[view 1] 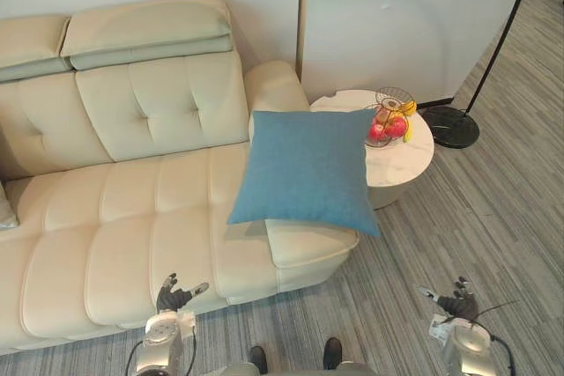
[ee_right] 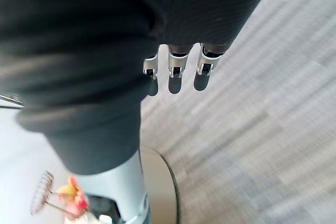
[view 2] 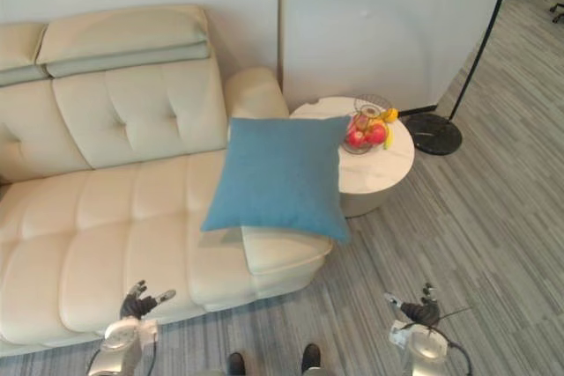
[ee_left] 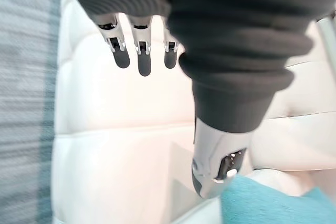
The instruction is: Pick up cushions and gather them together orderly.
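1 blue cushion point(view 1: 304, 169) lies on the right end of the cream sofa point(view 1: 132, 217), its lower corner hanging past the seat edge. The round side table stands just beside it, carrying a wire basket of fruit point(view 1: 390, 121). A black lamp base point(view 1: 449, 125) sits on the floor behind the side table. The left hand point(view 1: 172, 295) hangs low by the sofa front and the right hand point(view 1: 456, 303) over the carpet, both with fingers loose, holding nothing.

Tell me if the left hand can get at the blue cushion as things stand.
Probably yes, with a reach or a step. The left hand hangs open at the front edge of the sofa; the blue cushion rests further in, at its right end, with bare seat between them.
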